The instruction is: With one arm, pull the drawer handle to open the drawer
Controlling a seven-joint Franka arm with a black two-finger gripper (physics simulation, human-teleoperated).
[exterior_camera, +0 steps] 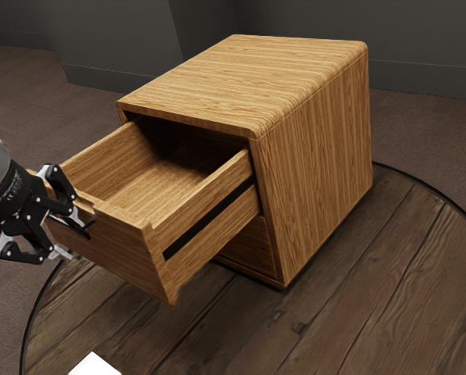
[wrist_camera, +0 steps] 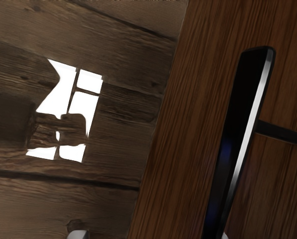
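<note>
Currently: gripper (exterior_camera: 63,215) at the open drawer's (exterior_camera: 162,203) front, wrist tilted down, arm reaching in from above; fingers spread wide (clamping nothing), black handle (wrist_camera: 238,144) just beside one.

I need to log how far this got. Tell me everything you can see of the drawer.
The drawer is an open-topped box of light, grained wood, pulled well out of the cabinet toward the exterior view's left. Its inside looks empty. A dark slot runs along its visible side. Its front panel carries a slim black handle with a bright edge. The gripper sits at that front.
</note>
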